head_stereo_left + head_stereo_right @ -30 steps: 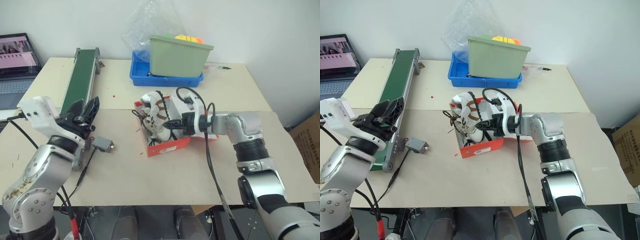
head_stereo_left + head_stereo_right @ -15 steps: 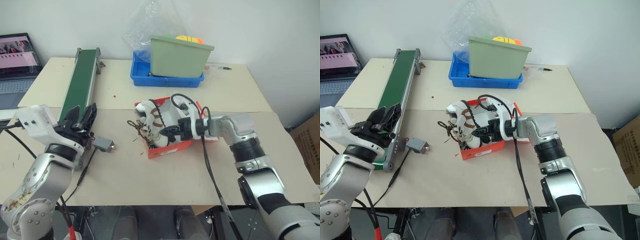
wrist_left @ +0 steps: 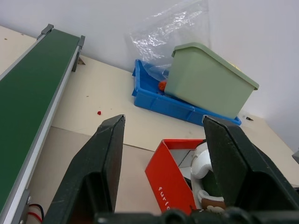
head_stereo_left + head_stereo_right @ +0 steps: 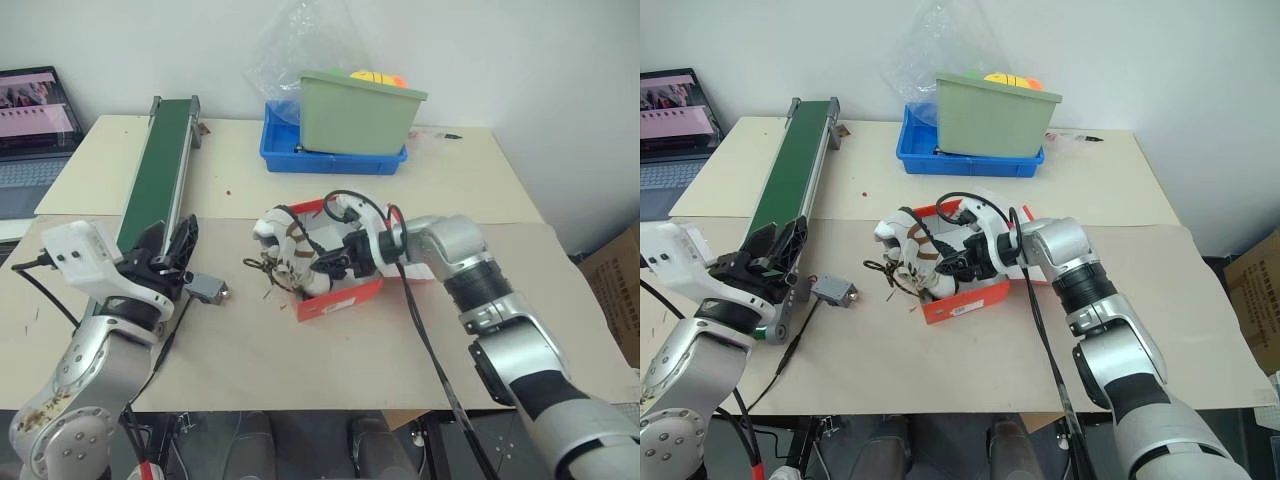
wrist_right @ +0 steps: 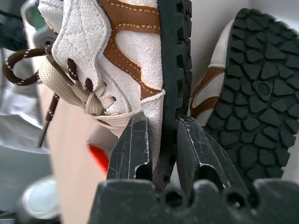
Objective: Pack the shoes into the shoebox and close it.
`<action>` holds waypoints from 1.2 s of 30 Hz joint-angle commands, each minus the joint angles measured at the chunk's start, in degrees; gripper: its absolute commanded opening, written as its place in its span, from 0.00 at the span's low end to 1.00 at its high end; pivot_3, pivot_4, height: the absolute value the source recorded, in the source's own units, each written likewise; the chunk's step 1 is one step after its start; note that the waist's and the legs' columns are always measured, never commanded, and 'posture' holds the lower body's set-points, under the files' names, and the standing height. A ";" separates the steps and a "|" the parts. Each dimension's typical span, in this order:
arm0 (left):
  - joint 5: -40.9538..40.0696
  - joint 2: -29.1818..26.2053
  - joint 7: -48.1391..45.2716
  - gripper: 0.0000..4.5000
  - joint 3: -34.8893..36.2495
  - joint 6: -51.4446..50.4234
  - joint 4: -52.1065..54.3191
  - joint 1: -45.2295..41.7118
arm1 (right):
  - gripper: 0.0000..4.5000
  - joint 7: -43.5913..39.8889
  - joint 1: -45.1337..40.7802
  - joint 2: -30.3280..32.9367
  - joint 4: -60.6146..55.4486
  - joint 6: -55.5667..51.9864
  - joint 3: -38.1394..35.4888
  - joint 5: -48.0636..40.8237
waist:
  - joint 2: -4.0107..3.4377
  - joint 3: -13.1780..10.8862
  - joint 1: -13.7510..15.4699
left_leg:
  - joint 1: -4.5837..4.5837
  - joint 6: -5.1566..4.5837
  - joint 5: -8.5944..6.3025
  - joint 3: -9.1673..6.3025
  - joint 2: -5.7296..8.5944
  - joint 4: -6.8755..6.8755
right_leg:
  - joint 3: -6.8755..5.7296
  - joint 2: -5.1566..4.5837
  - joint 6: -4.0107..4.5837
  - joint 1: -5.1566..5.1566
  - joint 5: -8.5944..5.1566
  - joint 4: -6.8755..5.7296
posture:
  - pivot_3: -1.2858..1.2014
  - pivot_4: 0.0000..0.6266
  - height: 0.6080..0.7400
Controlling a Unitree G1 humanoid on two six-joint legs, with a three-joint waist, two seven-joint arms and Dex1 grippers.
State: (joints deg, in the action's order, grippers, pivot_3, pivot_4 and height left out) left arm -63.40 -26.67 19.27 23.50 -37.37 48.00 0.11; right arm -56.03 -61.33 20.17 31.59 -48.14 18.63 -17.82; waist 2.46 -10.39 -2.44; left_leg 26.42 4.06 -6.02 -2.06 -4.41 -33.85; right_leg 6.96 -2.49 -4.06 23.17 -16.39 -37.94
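The right hand [image 5: 161, 154] is clamped on a suede shoe's [image 5: 117, 60] lugged black sole edge, over the red cardboard shoebox [image 4: 340, 297]. The left hand [image 3: 163, 163] hovers with fingers apart.

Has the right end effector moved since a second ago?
Yes. The right end effector, shut on a shoe, has shifted left, away from the green bin.
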 commanded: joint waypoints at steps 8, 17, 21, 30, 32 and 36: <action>-0.65 -2.40 -0.92 0.63 -0.94 0.67 -0.45 -4.03 | 0.09 4.10 -5.26 1.06 6.86 11.24 -6.66 5.60 | 0.00 0.00 0.11 | 0.01 0.00 0.00 0.00 0.00 0.02 | 0.00 0.00 0.00 0.00 0.00 0.02 | 0.52 0.24 1.00; 0.43 -2.47 -2.16 0.63 -2.22 0.81 -1.96 -5.73 | 0.09 -5.18 -3.98 3.58 2.34 5.49 -5.56 5.26 | -0.01 -0.01 -0.02 | 0.01 0.00 0.00 0.01 0.00 0.03 | 0.01 0.00 0.00 0.00 0.00 0.01 | 0.52 0.24 1.00; 0.52 -2.50 -2.27 0.63 -2.32 0.96 -1.85 -5.60 | 0.09 -10.89 -1.77 5.28 3.05 8.33 -0.60 8.37 | -0.01 0.00 -0.01 | 0.01 0.00 0.00 0.01 0.00 0.03 | 0.01 0.00 0.00 0.00 0.00 0.01 | 0.52 0.24 1.00; 0.01 -2.11 -0.55 0.63 -1.43 1.33 1.01 -3.05 | 0.09 -11.85 -5.11 1.32 19.98 12.78 -2.31 10.38 | -0.01 0.00 0.00 | 0.00 0.00 0.00 0.01 0.01 0.01 | 0.01 0.00 0.00 -0.02 0.00 0.01 | 0.52 0.24 1.00; -0.08 -2.13 0.01 0.63 -1.02 1.44 1.68 -2.19 | 0.09 -12.38 -5.58 1.04 22.17 15.49 -1.33 12.22 | -0.01 0.00 -0.03 | -0.01 0.00 0.00 0.01 0.00 0.01 | 0.01 0.00 -0.01 -0.03 0.00 0.01 | 0.52 0.24 1.00; -0.38 -2.35 0.80 0.63 -0.79 1.67 2.60 -1.35 | 0.09 -13.86 -5.79 1.18 24.57 21.70 1.79 16.83 | -0.01 0.00 0.04 | -0.03 0.00 0.00 0.01 0.00 0.00 | 0.00 0.00 0.00 -0.03 0.00 -0.03 | 0.52 0.24 1.00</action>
State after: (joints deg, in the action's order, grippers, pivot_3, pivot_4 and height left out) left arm -63.26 -28.81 19.70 21.56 -37.36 47.92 -1.39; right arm -69.49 -66.39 20.83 54.95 -29.94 18.47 -4.54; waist 2.45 -10.39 -2.41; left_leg 26.38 4.07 -6.02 -2.05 -4.41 -33.86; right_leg 6.95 -2.50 -4.06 23.12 -16.39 -37.97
